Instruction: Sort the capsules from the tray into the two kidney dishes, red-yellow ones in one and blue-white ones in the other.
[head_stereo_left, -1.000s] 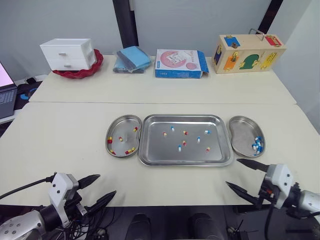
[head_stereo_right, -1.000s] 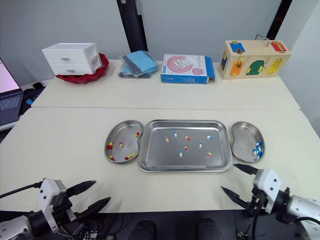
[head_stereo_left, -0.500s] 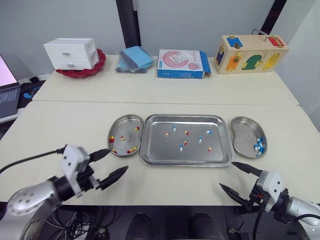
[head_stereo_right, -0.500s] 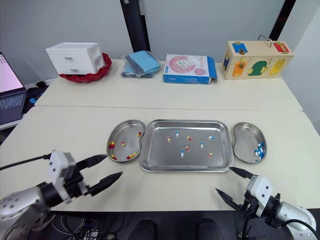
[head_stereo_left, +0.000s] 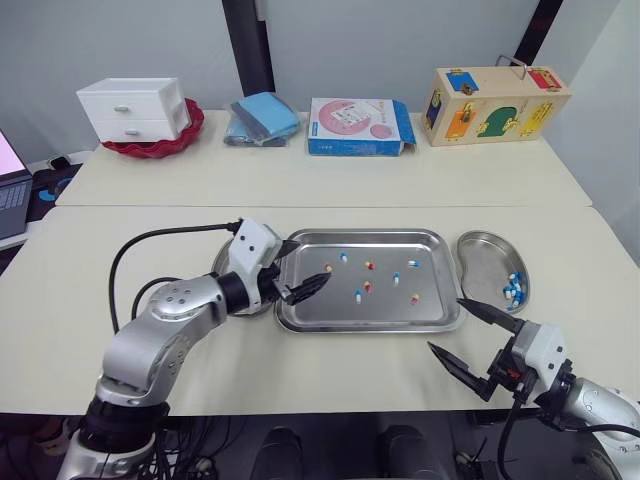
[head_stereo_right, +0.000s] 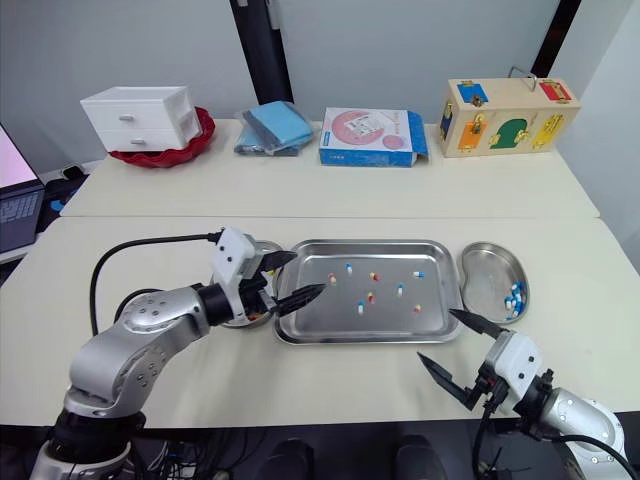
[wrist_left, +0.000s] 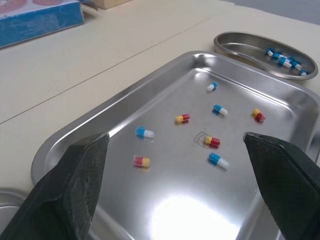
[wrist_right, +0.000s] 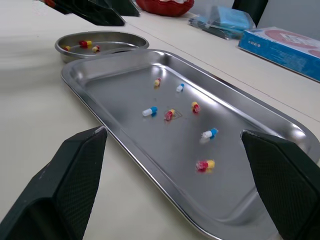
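Capsules remain unsorted in the rectangular steel tray (head_stereo_left: 390, 312) at the centre of the cream table (head_stereo_left: 120, 260): four red-yellow capsules (wrist_left: 182, 118) and four blue-white capsules (wrist_left: 220, 110) are scattered apart across its floor. At nine o'clock of the tray, the left steel kidney dish (wrist_right: 112, 41) is seen to hold red-yellow ones only; at three o'clock, the right steel kidney dish (head_stereo_left: 485, 262) holds blue-white ones at its six o'clock end. The left gripper (head_stereo_left: 312, 259) is positioned over the tray's nine o'clock edge, fingers spread wide, nothing gripped. The right gripper (head_stereo_left: 445, 323) is placed near the tray's five o'clock corner, likewise spread wide and empty.
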